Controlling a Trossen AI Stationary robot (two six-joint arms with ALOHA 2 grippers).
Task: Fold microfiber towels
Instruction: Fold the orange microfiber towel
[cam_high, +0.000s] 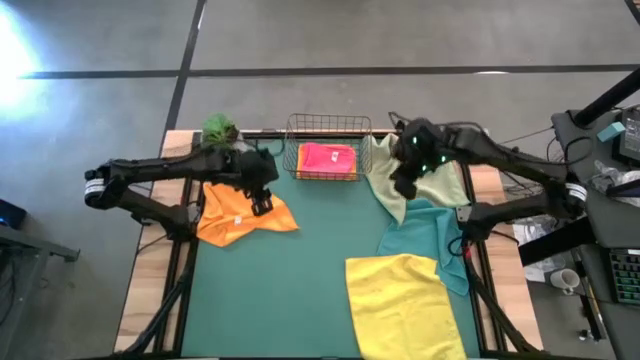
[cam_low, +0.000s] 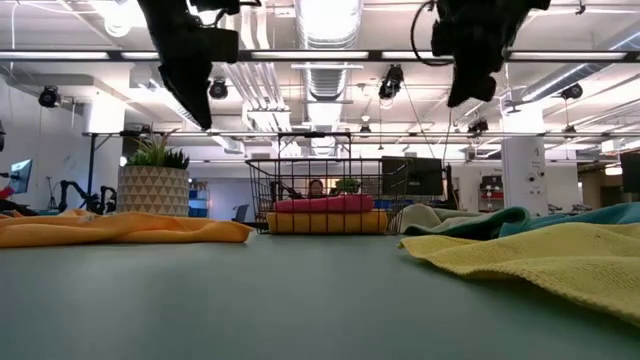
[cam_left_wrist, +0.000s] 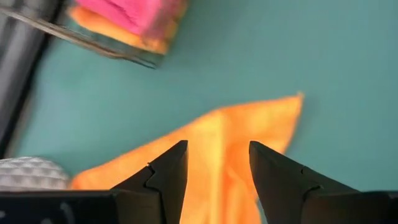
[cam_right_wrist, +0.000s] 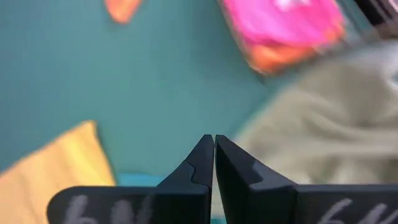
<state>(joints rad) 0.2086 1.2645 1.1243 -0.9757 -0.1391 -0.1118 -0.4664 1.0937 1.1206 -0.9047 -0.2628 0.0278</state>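
An orange towel (cam_high: 240, 215) lies crumpled on the green mat at the left. My left gripper (cam_high: 262, 203) hangs open above it, its fingers (cam_left_wrist: 169, 171) clear of the cloth. A pale sage towel (cam_high: 425, 185), a teal towel (cam_high: 425, 240) and a yellow towel (cam_high: 405, 305) lie spread on the right side. My right gripper (cam_high: 405, 185) hovers shut above the sage towel, holding nothing. A pink towel (cam_high: 328, 158) sits folded on an orange one in the wire basket (cam_high: 328, 128).
A potted plant (cam_high: 220, 128) stands at the back left beside the basket. Bare mat (cam_high: 300, 290) lies in the middle and near left. The yellow towel reaches the table's near edge.
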